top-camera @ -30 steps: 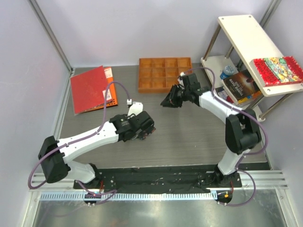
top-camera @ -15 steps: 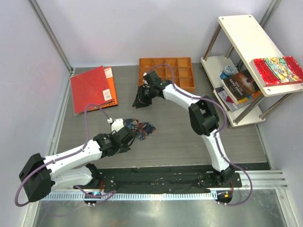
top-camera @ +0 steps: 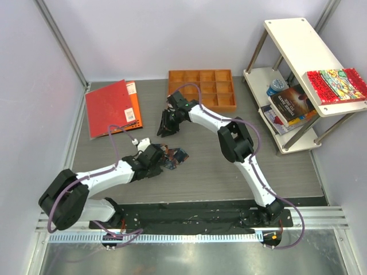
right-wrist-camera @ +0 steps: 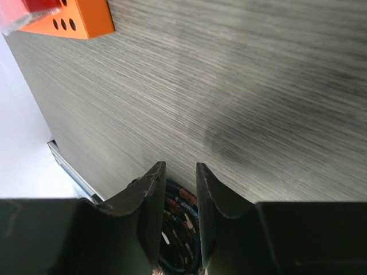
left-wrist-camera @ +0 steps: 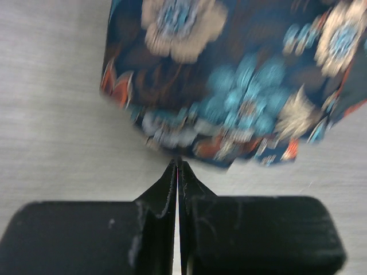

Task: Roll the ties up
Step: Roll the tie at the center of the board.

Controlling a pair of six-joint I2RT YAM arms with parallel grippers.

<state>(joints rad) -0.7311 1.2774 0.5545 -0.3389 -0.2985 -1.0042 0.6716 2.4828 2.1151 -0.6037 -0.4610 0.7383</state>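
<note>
Left gripper (left-wrist-camera: pixel 176 163): fingers clenched on nothing, tips just short of the tie (left-wrist-camera: pixel 229 74). Tie lies bunched on the table (top-camera: pixel 241 166), mid-left, just beside that gripper. Right gripper (right-wrist-camera: pixel 178 167) hovers above the table near the tray (top-camera: pixel 200 107). Fingers slightly parted, patterned fabric (right-wrist-camera: pixel 175 229) between them near the palm; cannot tell if grasped.

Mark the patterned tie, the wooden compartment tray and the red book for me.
patterned tie (left-wrist-camera: pixel 229 86), left wrist view, middle of the floral fabric.
wooden compartment tray (top-camera: pixel 226 107), top external view, its front wall.
red book (top-camera: pixel 108 109), top external view, centre of the cover.
</note>
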